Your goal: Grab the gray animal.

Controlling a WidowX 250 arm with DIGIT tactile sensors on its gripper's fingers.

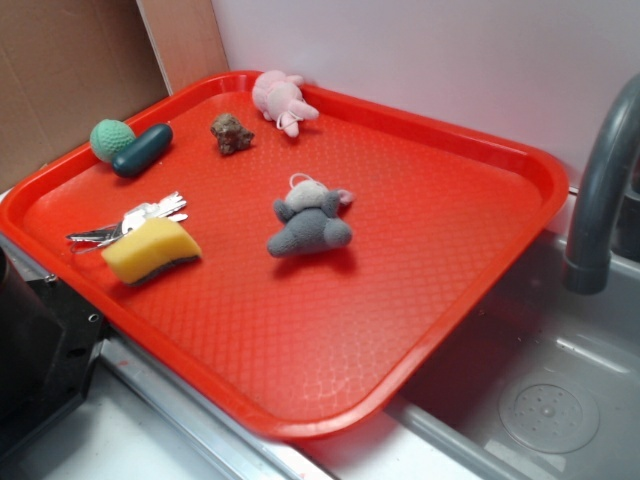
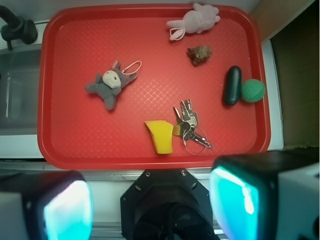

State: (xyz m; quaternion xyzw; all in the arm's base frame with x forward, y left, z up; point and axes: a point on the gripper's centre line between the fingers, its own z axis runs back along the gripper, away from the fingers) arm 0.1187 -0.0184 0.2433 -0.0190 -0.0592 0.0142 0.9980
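Gray animal up and left of the parted fingers, nothing held yet.

In the wrist view the gray animal (image 2: 110, 84) lies in the left-centre of the red tray (image 2: 150, 160), its long axis running diagonally, lower left to upper right. The gripper (image 2: 150, 200) sits at the bottom edge, fingers (image 2: 67, 205) spread wide and empty, well apart from it; the yellow sponge (image 2: 160, 136) lies right of that line.
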